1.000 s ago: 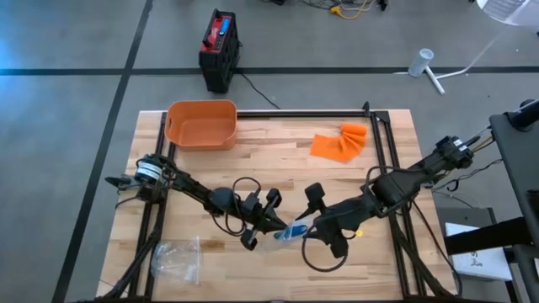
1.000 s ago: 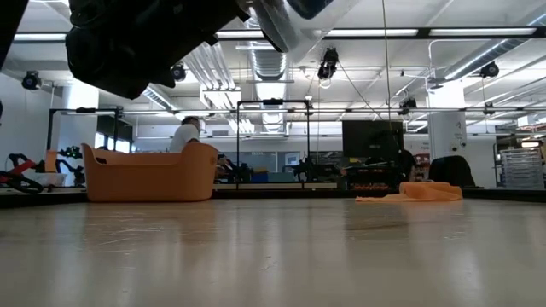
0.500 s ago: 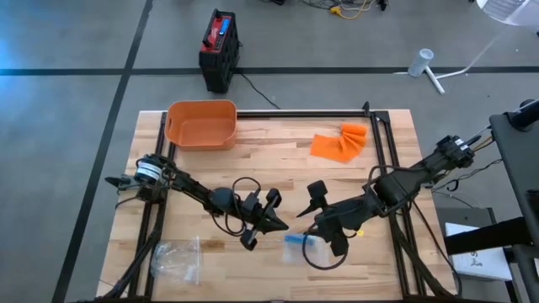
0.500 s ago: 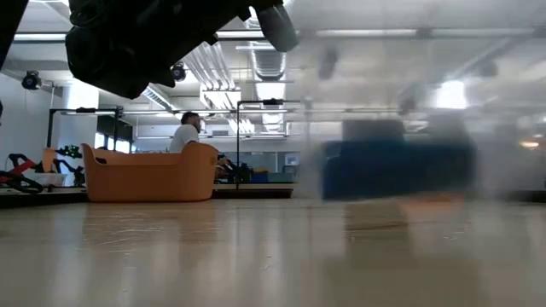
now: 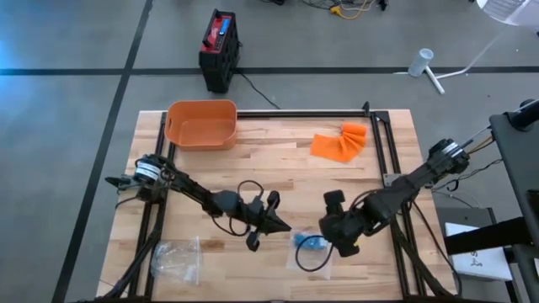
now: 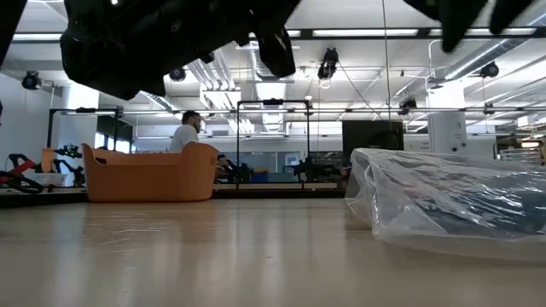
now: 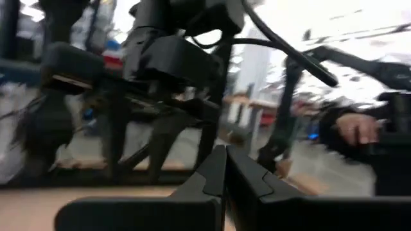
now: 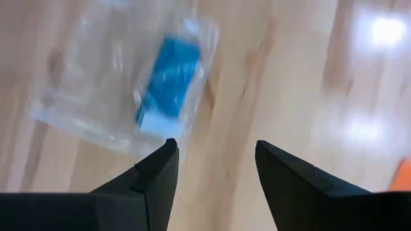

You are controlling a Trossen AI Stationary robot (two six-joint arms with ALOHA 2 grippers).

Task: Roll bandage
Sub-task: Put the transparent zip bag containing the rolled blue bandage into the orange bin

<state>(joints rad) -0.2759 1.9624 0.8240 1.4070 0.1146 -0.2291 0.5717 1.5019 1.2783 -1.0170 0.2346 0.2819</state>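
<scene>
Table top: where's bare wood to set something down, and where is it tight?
Free: the wood between the orange bin and the orange cloth, and the strip in front of the bin above the arms. Crowded: the front middle, where the shut left claw, the bagged blue roll and the open right claw bunch together. An empty plastic bag takes the front-left corner.
</scene>
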